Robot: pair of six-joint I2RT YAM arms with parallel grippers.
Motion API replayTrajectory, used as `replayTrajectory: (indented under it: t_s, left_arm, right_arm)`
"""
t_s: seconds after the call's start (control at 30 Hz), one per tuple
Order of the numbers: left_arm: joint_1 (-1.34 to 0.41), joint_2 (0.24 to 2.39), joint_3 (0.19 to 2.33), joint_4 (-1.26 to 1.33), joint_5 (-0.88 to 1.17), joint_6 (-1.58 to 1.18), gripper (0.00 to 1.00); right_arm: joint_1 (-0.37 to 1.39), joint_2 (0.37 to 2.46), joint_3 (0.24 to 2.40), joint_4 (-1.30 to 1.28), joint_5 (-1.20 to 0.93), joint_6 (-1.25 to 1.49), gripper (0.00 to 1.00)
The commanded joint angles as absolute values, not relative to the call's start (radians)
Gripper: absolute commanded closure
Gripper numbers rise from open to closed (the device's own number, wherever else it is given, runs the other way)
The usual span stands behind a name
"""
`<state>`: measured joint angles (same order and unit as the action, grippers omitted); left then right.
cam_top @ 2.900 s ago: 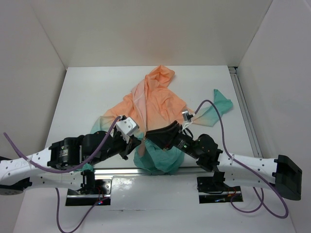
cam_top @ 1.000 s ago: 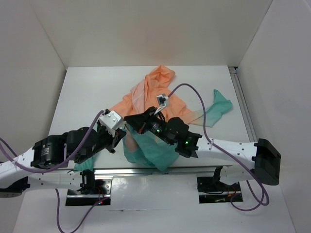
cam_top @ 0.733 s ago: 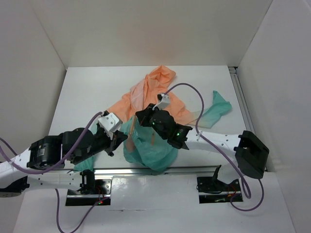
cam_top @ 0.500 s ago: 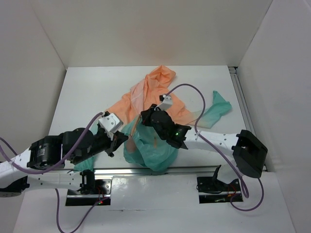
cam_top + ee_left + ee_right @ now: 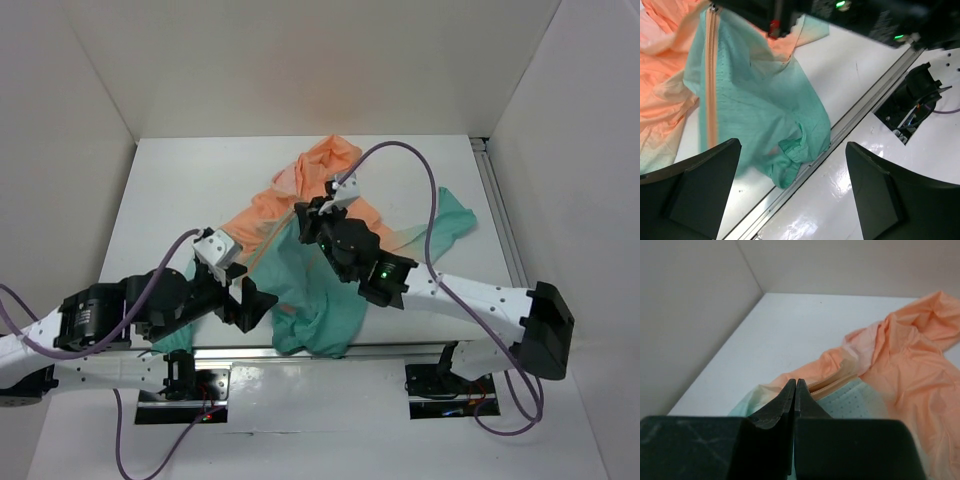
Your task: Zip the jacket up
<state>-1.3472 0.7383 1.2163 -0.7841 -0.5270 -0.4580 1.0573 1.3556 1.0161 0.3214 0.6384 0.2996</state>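
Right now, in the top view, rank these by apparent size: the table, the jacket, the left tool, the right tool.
1. table
2. jacket
3. left tool and right tool: too alike to rank, and possibly at different heights.

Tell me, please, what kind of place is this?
Probably a robot test cell: a white table enclosed by plain white walls, a left arm and right arm bolted to a metal rail, the jacket lying on the table.

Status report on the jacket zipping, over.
Left gripper open, empty. Right gripper shut on the jacket at the zipper tape, fabric lifted. No obstruction seen.
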Motion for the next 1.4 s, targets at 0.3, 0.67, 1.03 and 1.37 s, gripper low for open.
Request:
replayTrajectory:
  t_s: [0.3,0.67,1.03,1.37]
  left_arm:
    - [-1.351,0.776,1.082,-0.545,-0.563,-0.373,0.0]
    - [-1.351,0.761,1.059,-0.514,-0.709,-0.304,0.0]
    - [-1.351,0.725,1.109,-0.483,-0.553,-0.161,0.0]
    - [-1.351,0.735,1.037,-0.252,-0.351,-0.035,0.0]
  right_arm:
    - [1.301,1.163,1.087,0.33,0.701,0.085,1.0]
    - [1.385,1.002,1.062,0.249,0.634,0.107,1.0]
    - [1.385,0.888,1.08,0.115,0.566,0.127,1.0]
    - [1.385,0.89,1.101,0.077,0.479,0.158,1.0]
